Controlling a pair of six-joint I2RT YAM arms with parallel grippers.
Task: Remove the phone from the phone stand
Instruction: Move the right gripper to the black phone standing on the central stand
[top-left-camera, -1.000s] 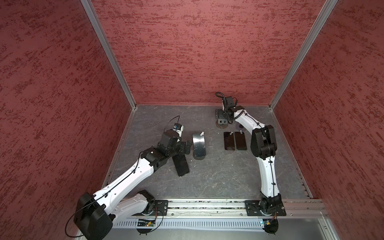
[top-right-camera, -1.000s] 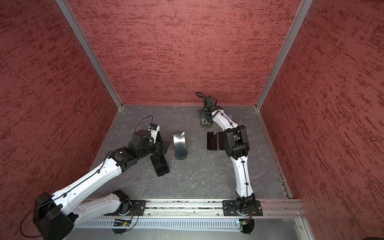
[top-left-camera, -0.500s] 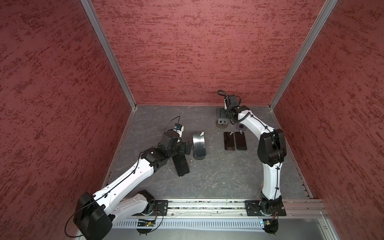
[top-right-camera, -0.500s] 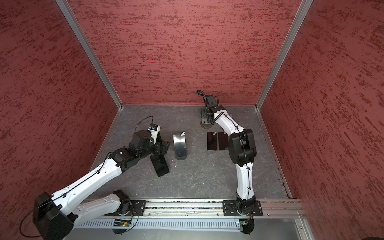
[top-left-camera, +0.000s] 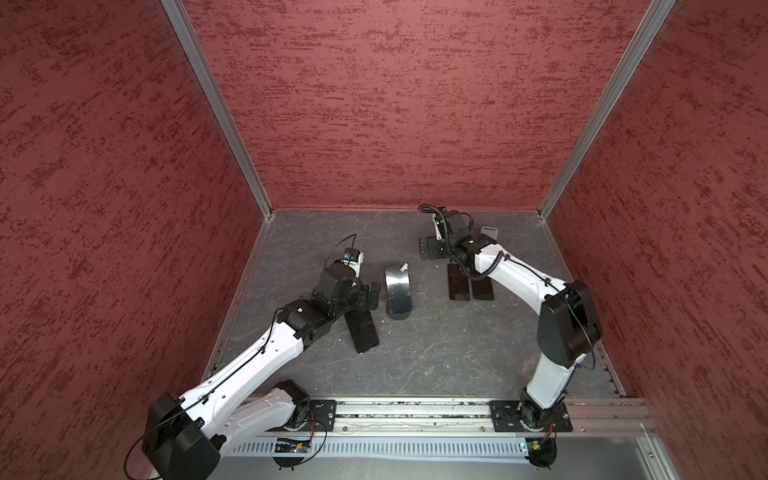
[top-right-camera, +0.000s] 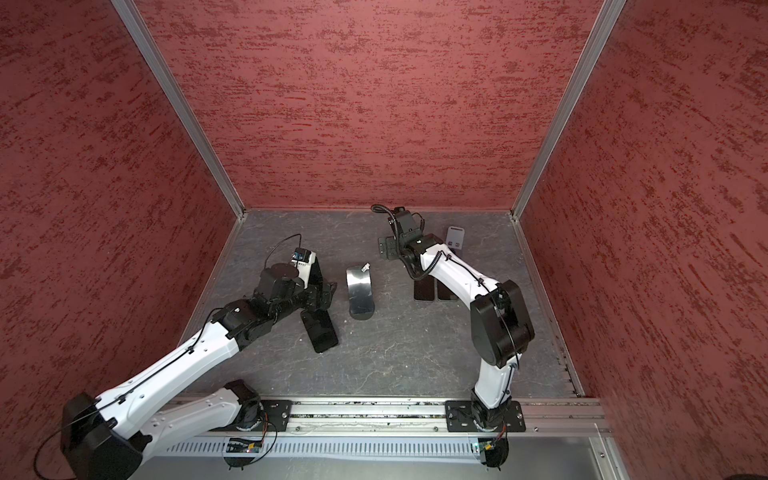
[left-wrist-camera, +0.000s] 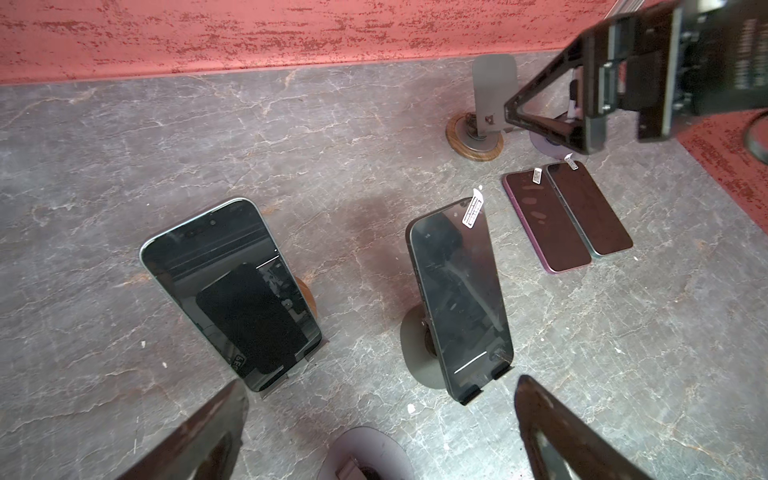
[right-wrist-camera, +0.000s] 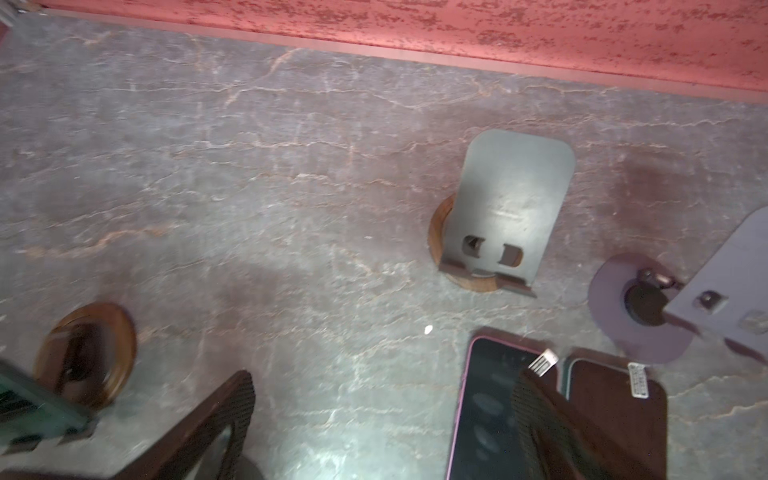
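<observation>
Left gripper (left-wrist-camera: 380, 386) is seen spread wide and empty, just short of the stickered phone (left-wrist-camera: 457, 299), which is propped tilted on its phone stand (left-wrist-camera: 411, 345) beside a second propped phone (left-wrist-camera: 232, 291). Right gripper (right-wrist-camera: 384, 390) is likewise wide and empty over the flat phones (right-wrist-camera: 482, 399). The long edges should be straddled squarely, pinched gently, and the phone lifted clear of the lip so the stand isn't dragged.
</observation>
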